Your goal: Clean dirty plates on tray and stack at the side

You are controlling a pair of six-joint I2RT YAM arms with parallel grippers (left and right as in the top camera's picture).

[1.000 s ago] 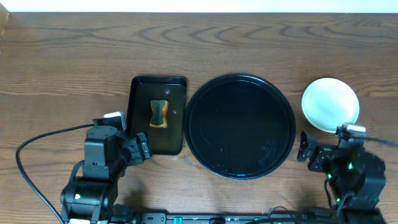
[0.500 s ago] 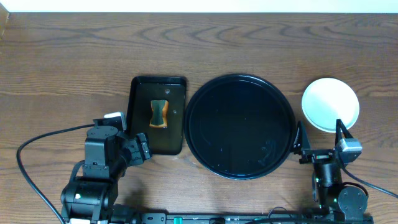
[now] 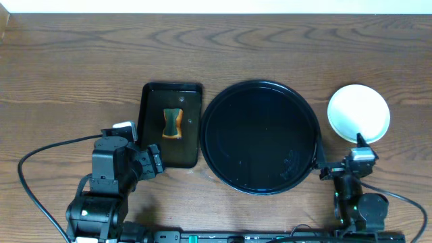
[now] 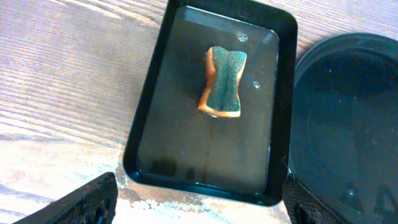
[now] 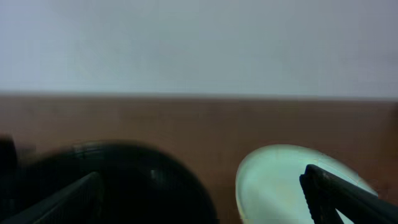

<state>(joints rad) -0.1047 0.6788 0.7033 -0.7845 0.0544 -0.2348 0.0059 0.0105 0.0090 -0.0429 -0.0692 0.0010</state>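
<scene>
Table [image 3: 67, 61]: we saw a brown wood-grain top running under everything, with a pale wall behind its far edge.
Tray [image 3: 260, 86]: it was round, glossy and black with a raised rim, and it sat at the middle of the table, its surface bare. In the right wrist view it was a dark blur at lower left.
Small tray [image 3: 154, 115]: this black rectangle lay just left of the tray, its long sides running away from us. From above we could not tell whether the two rims touched.
Plates [image 3: 358, 113]: we found them on the table just right of the tray, clear of its rim. From above only one pale round top face showed. It looked like a stack, though we could not count the plates.
Left gripper [image 4: 202, 205]: its fingers were spread wide at the near end of the small tray and gripped nothing.
Right gripper [image 5: 205, 199]: its fingers were also spread wide and empty. It was raised at the near edge, between the tray and the plates.
Sponge [image 4: 222, 83]: it was orange and green, and it lay in the far half of the small tray.
</scene>
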